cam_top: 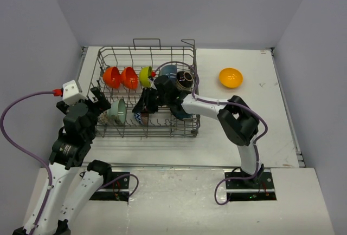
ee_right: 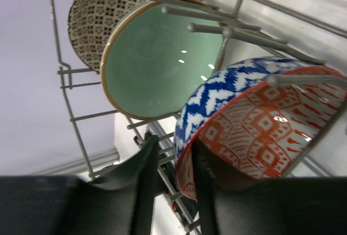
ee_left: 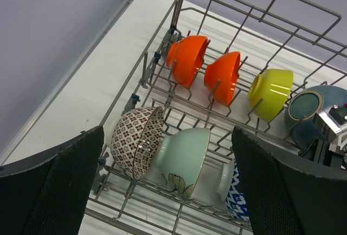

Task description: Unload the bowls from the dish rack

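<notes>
Now my right gripper (ee_right: 174,144) sits astride the rim of the blue-and-white patterned bowl (ee_right: 227,99), pinch unconfirmed; clamp squarely, then lift straight off the grey wire tines (ee_right: 225,31).

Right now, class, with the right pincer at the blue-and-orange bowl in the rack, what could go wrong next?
The right pincer straddles only the thin rim of the blue-and-orange bowl, so it may slip. The rack prongs cross that bowl's mouth and could snag it on lifting. The pale green bowl sits close beside and might get knocked.
</notes>
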Available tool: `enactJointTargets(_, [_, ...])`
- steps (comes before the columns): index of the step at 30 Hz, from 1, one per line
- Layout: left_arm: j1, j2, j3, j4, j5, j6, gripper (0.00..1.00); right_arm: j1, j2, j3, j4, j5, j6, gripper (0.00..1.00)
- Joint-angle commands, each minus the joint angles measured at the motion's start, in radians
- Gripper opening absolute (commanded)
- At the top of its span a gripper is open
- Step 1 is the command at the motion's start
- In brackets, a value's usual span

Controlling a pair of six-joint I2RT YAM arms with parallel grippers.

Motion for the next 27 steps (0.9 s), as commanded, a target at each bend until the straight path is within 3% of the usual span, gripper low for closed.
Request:
enactJointTargets(1, [-0.006,-0.005,-0.006,0.028,-0.003,0.000,1.00,-0.009,0.017,-0.009,0.105,-0.090,0.051,0.28])
enactJointTargets(7, [-0.008,-0.005,-0.006,0.028,-0.003,0.000,1.00,-0.019,0.017,-0.029,0.168,-0.132,0.080,0.21])
enactJointTargets(12, [-0.008,-0.005,-0.006,0.026,-0.003,0.000,1.00,-0.025,0.014,-0.034,0.196,-0.162,0.100,0.05])
enactJointTargets(16, [-0.008,-0.003,-0.004,0.028,-0.003,0.000,1.00,-0.029,0.000,-0.055,0.257,-0.197,0.122,0.00])
enactJointTargets(27, [-0.008,-0.002,-0.006,0.028,-0.002,0.000,1.00,-0.039,-0.035,-0.068,0.415,-0.270,0.200,0.00])
